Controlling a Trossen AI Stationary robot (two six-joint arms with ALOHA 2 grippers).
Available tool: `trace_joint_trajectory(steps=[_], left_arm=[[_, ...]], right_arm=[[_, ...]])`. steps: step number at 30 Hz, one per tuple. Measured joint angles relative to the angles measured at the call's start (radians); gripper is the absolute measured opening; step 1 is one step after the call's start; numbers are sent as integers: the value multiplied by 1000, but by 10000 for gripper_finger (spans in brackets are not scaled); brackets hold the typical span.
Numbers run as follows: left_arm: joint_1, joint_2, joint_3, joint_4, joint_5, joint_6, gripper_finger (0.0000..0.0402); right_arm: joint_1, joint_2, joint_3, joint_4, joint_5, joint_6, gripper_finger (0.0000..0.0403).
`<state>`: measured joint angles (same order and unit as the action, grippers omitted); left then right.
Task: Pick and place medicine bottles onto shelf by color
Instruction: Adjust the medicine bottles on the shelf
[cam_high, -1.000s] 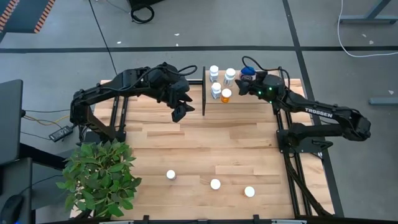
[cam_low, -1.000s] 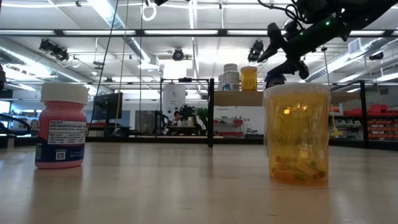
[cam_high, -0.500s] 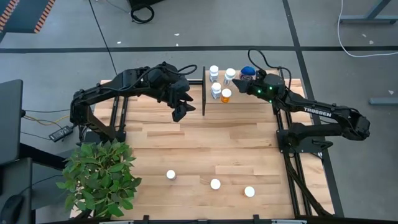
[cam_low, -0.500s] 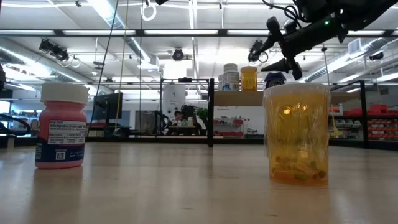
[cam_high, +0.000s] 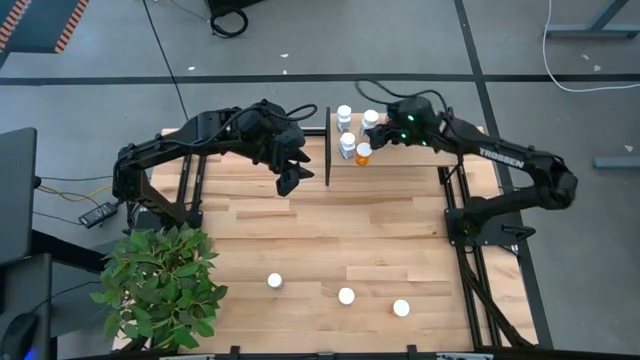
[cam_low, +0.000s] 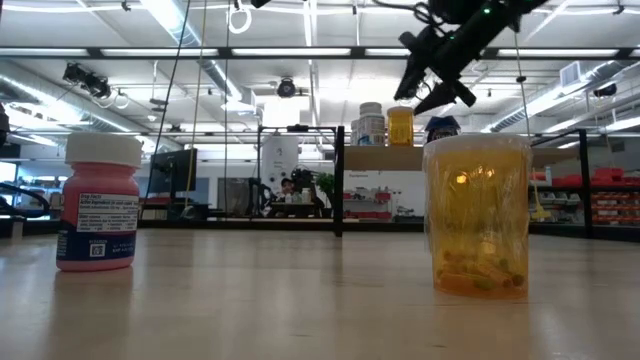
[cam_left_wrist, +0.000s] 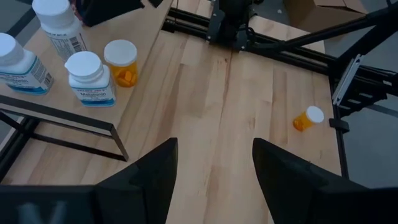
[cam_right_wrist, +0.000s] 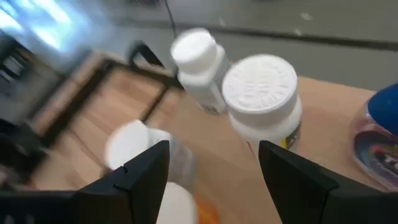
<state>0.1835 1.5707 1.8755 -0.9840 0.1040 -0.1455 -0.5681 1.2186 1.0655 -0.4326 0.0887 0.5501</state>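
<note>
Medicine bottles are found in two groups in the high view: a cluster of white-capped ones on the shelf (cam_high: 400, 150) in the upper middle of the frame, namely a white bottle (cam_high: 344, 116), a second white bottle (cam_high: 370, 121), a third (cam_high: 348, 146) and a small orange bottle (cam_high: 363, 153), and three more standing on the tabletop (cam_high: 330, 225) along the lower edge, seen only as white caps (cam_high: 274, 281) (cam_high: 346, 295) (cam_high: 401, 307). In the low view two of these are shown close up: a pink bottle (cam_low: 98, 203) at the left and a clear orange bottle (cam_low: 477, 214) at the right. The bottles are judged to be light, rigid plastic with smooth, somewhat slippery round sides, easily tipped if nudged near the top; a hold across the body just below the cap, or across the cap itself, is thought safest. The right gripper (cam_high: 384, 131) is held above the shelf cluster, its fingers spread wide and nothing between them; a blue-capped bottle (cam_right_wrist: 382, 127) is seen at the edge of its wrist view. The left gripper (cam_high: 289, 178) is held over the tabletop just left of the shelf's black rail (cam_high: 327, 146), also spread wide and empty.
</note>
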Motion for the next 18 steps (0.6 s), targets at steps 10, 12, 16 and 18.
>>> trace_joint_trajectory(steps=[10,12,16,18], left_arm=[[0,0,0,0,-14,0,215],[1,0,0,-1,-14,-1,215],[1,0,0,0,-13,0,215],[1,0,0,0,-14,0,215]], right_arm=[[-1,129,157,-161,-12,11,255],[-1,138,157,-187,-12,12,255],[-1,143,157,-176,-10,17,255],[-1,143,157,-160,1,27,255]])
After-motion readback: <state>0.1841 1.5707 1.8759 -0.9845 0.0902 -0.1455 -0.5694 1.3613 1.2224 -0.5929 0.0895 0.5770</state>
